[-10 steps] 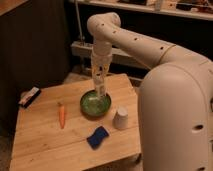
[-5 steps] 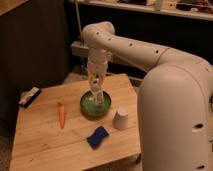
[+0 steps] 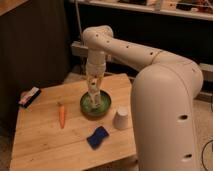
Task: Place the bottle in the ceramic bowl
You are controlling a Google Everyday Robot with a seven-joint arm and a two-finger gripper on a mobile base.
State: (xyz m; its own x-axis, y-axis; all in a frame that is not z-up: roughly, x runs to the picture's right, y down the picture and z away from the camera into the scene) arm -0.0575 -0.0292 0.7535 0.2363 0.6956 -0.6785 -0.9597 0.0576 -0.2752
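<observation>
The green ceramic bowl sits near the middle of the wooden table. My gripper points straight down over the bowl, with its tip well above the rim. It is opening. The arm hides the far part of the bowl.
An orange carrot lies left of the bowl. A blue sponge lies in front of it. A white upside-down cup stands to its right. A black-and-white object lies at the table's left edge. My white body fills the right.
The arm has moved left and down, and is still above the bowl.
</observation>
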